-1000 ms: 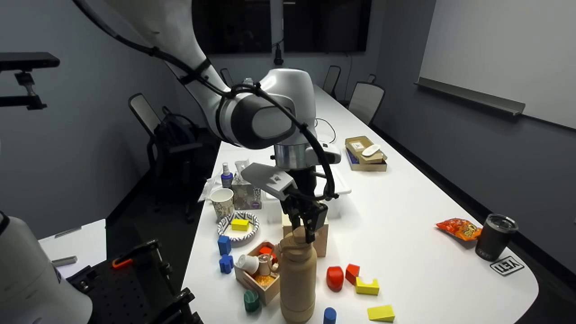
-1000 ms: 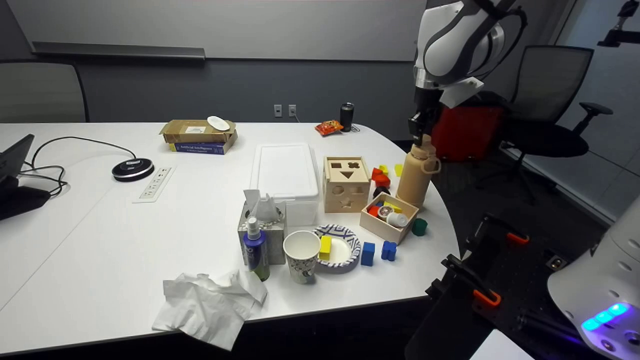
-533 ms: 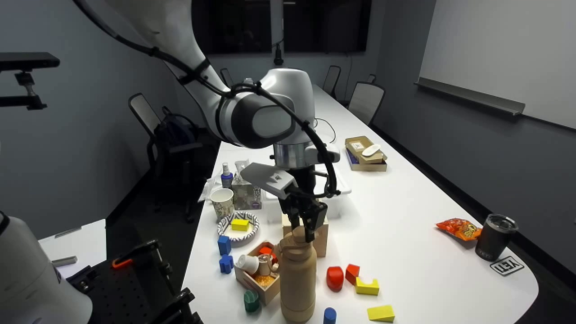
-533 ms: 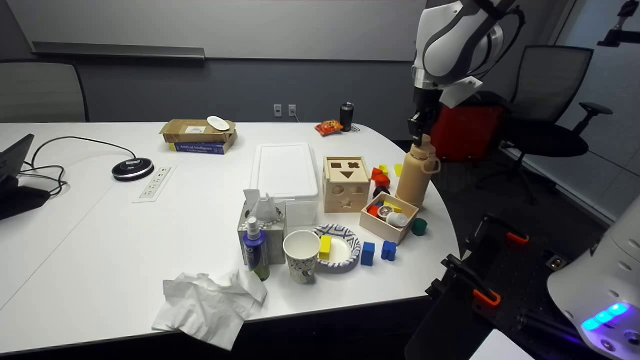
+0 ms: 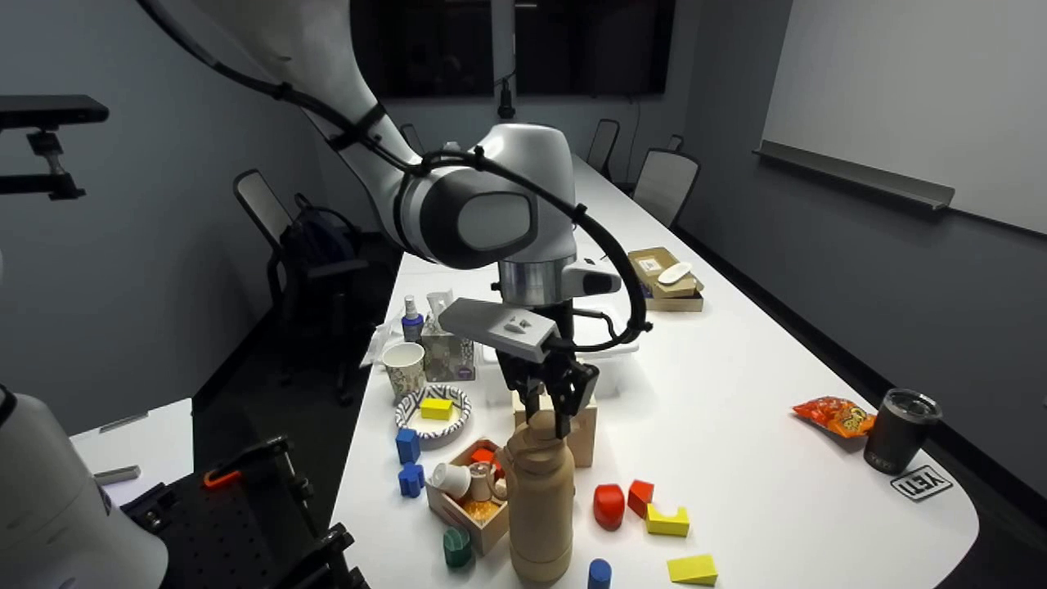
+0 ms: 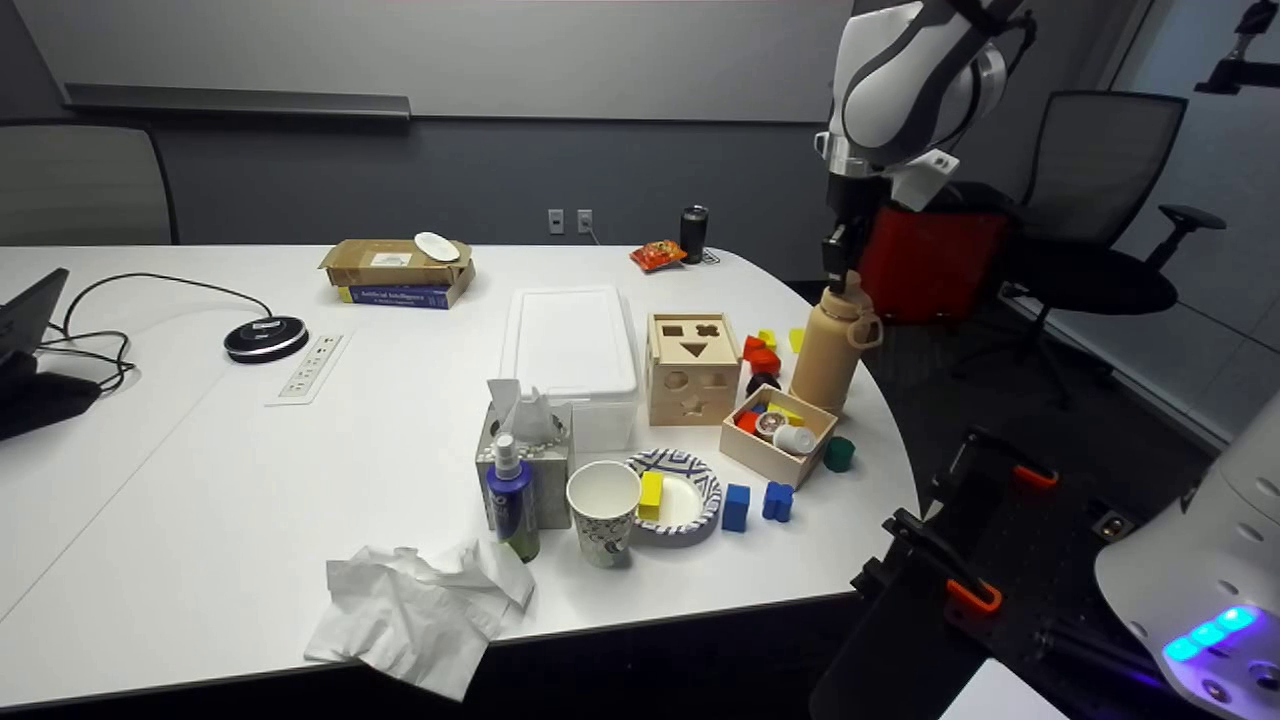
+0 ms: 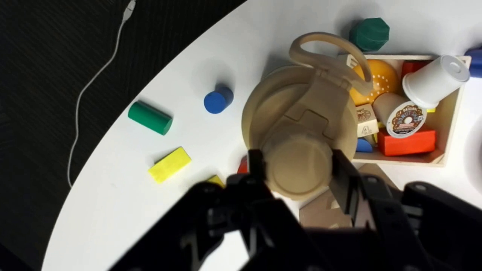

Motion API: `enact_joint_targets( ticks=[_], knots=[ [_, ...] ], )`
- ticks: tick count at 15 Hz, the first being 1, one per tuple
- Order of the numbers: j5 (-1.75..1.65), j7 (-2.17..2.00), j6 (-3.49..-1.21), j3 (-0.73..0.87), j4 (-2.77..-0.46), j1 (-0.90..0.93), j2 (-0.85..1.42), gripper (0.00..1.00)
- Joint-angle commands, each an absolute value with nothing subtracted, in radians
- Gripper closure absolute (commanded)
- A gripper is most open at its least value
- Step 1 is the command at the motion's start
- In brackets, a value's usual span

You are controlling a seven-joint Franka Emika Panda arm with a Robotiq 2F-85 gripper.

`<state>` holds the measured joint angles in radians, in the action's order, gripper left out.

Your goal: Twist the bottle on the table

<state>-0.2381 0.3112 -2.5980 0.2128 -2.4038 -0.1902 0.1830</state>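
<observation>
The tan-brown bottle (image 5: 541, 515) stands upright on the white table (image 5: 752, 425), near its rounded end. It shows in both exterior views (image 6: 828, 350). My gripper (image 5: 548, 419) points down over the bottle top, also in an exterior view (image 6: 842, 278). In the wrist view, the gripper (image 7: 295, 162) has one black finger on each side of the round cap (image 7: 297, 165), and both appear to touch it. The bottle's carry loop (image 7: 324, 56) points away from the gripper. The cap's rim is partly hidden by the fingers.
An open wooden box (image 6: 775, 455) of toys and pods stands close beside the bottle. A wooden cube with holes (image 6: 693, 375) stands behind it. Loose blocks lie around: green (image 7: 371, 34), blue (image 7: 218, 99), yellow (image 7: 169, 164) and red (image 5: 608, 505). The table edge is near.
My wrist has turned about its upright axis: its white bracket and cable loop swung right in an exterior view. The fingers stay at the cap, and the bottle has barely shifted.
</observation>
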Motion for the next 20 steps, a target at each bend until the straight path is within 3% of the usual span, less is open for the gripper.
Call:
enact_joint_targets(
  ticks=[1,20],
  knots=[
    [-0.163,0.469,-2.556,0.174,-2.383,-0.227,0.208,0.79],
    [-0.023,1.177,-2.384,0.102,-2.215,-0.285,0.322,0.79]
  ],
)
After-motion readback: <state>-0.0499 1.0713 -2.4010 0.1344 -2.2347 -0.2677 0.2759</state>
